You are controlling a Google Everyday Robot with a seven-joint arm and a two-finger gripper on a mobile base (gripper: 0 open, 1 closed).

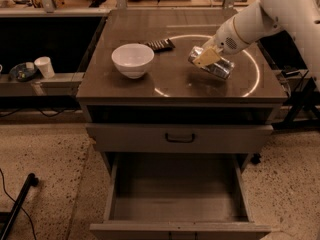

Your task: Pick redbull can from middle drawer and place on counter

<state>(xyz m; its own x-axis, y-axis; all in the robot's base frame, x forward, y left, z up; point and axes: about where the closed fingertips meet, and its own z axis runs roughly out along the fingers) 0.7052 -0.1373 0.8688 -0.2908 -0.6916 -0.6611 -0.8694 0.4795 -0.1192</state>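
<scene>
The redbull can (219,68) lies on its side, tilted, on the right half of the counter (175,81), inside the bright ring reflection. My gripper (205,57) comes in from the upper right on the white arm and is opening at the can's left end, its yellowish fingers (206,57) across it. I cannot tell whether the can rests on the counter or hangs just above it. The middle drawer (175,204) is pulled out wide open below, and its grey floor is bare.
A white bowl (132,59) stands on the counter's left half, with a dark ridged flat object (160,45) behind it. A closed drawer front with a black handle (180,138) sits above the open drawer. A white cup (45,66) stands on a low shelf at left.
</scene>
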